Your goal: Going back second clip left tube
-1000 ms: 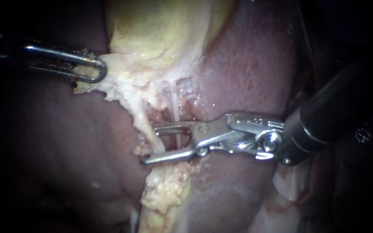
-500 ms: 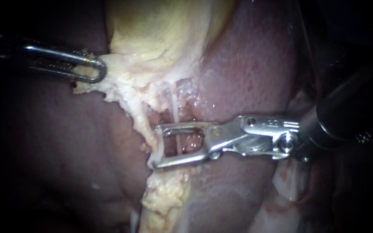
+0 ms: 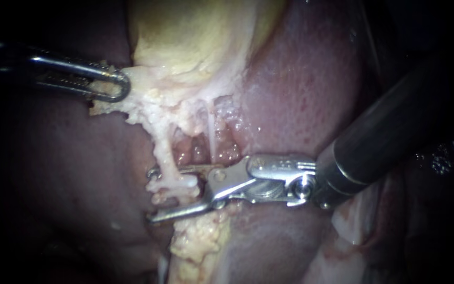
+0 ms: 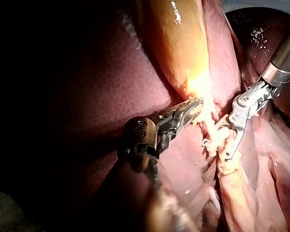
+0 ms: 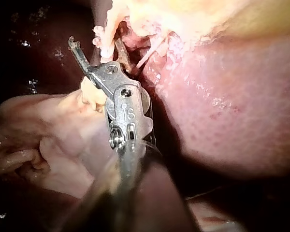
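Left tube: pale, cream-white, knobbly with fat. Runs down from the fatty tissue under the yellow gallbladder, thickens to a lump near its lower end, then merges into a granular fatty strip below.

Right tube: much thinner, whitish, near upright, just beside the left tube, with raw pink tissue showing between the two.

Right instrument: dark shaft in from the right, metal wrist lying across the liver. Jaws parted, a clear gap between them. Reach past the right tube and straddle the left tube, its lump sitting in the gap. Upper jaw passing behind the tube, lower jaw under the lump. No squeeze visible. Right wrist view confirms spread jaws with pale tissue between.

Left instrument: in from the left, well apart from the right one. Jaws clamped on the edge of the fatty tissue, drawn taut toward the left.
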